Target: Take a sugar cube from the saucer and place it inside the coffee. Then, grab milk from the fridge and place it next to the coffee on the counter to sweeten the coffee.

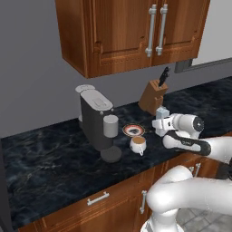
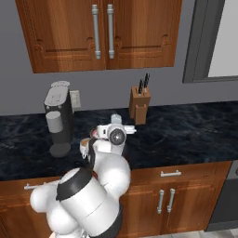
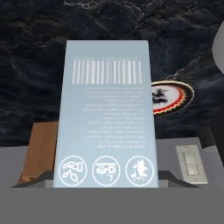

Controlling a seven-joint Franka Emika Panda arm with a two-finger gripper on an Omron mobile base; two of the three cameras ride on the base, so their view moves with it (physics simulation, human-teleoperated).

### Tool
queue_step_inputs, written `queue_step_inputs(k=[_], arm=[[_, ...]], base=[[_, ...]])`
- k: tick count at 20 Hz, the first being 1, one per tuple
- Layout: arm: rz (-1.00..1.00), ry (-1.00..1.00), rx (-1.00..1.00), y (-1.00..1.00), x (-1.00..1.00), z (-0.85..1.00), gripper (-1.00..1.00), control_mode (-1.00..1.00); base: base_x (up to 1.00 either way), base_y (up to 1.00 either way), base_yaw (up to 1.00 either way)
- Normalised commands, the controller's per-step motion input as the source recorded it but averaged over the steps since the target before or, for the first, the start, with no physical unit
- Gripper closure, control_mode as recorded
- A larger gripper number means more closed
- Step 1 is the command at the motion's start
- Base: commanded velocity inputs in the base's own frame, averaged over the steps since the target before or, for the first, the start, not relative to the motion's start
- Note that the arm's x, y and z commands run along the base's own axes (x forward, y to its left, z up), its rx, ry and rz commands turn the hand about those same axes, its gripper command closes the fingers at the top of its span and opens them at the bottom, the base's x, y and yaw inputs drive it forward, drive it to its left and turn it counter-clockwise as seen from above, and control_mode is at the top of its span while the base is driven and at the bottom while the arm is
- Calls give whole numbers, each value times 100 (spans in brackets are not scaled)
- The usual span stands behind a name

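Milk (image 3: 107,113) gripped in the tool (image 1: 159,121) (above the counter (image 1: 54,154), beside the saucer (image 1: 133,130)).

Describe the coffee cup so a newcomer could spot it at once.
Start at the grey coffee machine on the black marble counter. Just right of its round base stands the coffee, in front of the red-rimmed saucer. It is the small white cup with a handle and brown liquid at its top.

Kitchen; counter (image 1: 54,154); wooden cabinets (image 1: 131,31); coffee machine (image 1: 95,120); knife block (image 1: 153,96)
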Motion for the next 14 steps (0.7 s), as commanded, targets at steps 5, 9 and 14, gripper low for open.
queue_step_inputs(k=[5, 9, 14], arm=[[-3, 0, 0, -1, 16, -32, 100, -100], [0, 0, 0, -5, 4, -22, 100, -100], [0, 0, 0, -17, 0, -22, 100, -100]], base=[[0, 0, 0], [0, 0, 0], [0, 0, 0]])
